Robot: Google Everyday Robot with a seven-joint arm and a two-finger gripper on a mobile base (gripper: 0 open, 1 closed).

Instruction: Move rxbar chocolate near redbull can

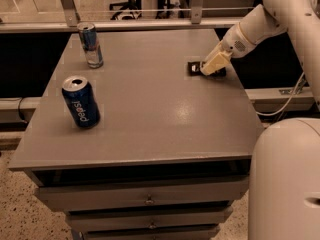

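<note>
The rxbar chocolate (194, 67) is a small dark flat bar lying at the table's right edge, its middle part hidden by my gripper. My gripper (212, 65) is down on the bar's middle, reaching in from the right. The redbull can (91, 45), slim and silver-blue, stands upright at the far left corner of the table, well away from the bar.
A wider blue Pepsi can (80, 101) stands upright at the left, nearer the front. The grey table (150, 124) has drawers below. The robot's white body (285, 179) fills the lower right. A rail (150, 24) runs behind the table.
</note>
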